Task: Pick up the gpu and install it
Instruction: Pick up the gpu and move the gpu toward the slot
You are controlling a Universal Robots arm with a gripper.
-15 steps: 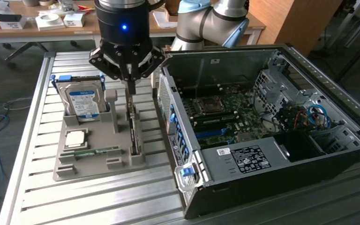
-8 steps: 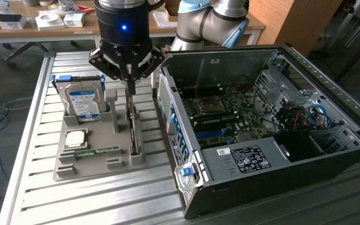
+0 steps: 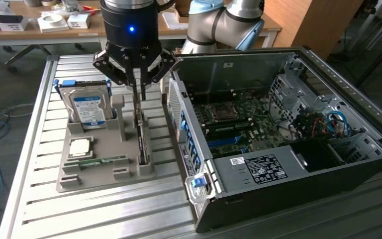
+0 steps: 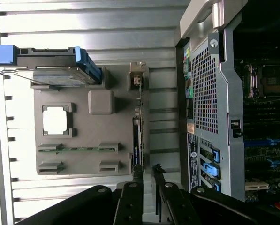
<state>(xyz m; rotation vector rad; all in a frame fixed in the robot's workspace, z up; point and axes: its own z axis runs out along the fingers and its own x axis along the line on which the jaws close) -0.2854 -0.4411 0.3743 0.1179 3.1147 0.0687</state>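
End effector (image 3: 140, 95) just over the gpu (image 3: 141, 139), upright in the grey tray (image 3: 101, 178)

Exterior camera: set high and off the arm, it looks obliquely down from mid-range across the ribbed aluminium table (image 3: 98, 214), with the black two-finger gripper (image 3: 140, 94) hanging in the upper middle of its field. Wrist camera: close in, it sights straight down past the gripper (image 4: 148, 171) onto the table (image 4: 83, 28). Shared field: the grey moulded plastic parts tray (image 3: 91, 181) and the open black steel computer case (image 3: 297, 209) just beside it
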